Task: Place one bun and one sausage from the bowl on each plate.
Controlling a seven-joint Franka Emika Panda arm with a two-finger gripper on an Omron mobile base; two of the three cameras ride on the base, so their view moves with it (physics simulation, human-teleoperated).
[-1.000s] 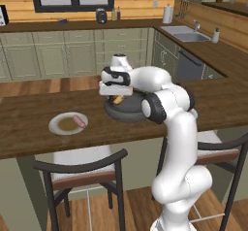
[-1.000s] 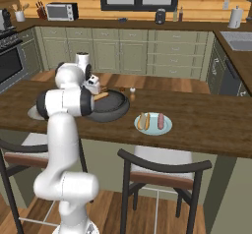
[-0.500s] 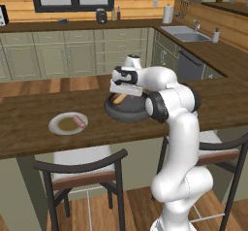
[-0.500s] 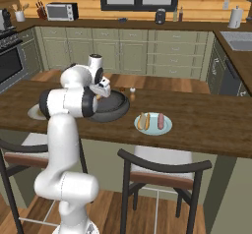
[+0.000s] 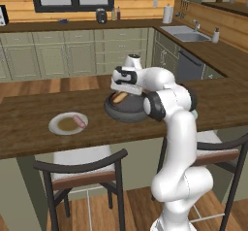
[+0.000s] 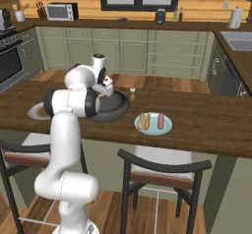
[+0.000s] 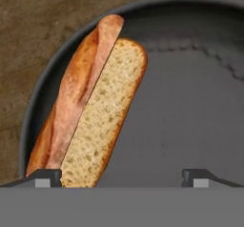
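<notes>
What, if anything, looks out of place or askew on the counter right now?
Nothing is spilled or damaged. In the bowl, the bun and sausage are pushed together against one side of the rim, leaving the remaining floor bare. The open gripper hangs above them.

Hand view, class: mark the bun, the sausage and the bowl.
bun (image 7: 105, 121), hand view, on its cut crumb face.
sausage (image 7: 76, 102), hand view, mid-length on its pink side.
bowl (image 7: 190, 102), hand view, on its bare dark floor.
</notes>
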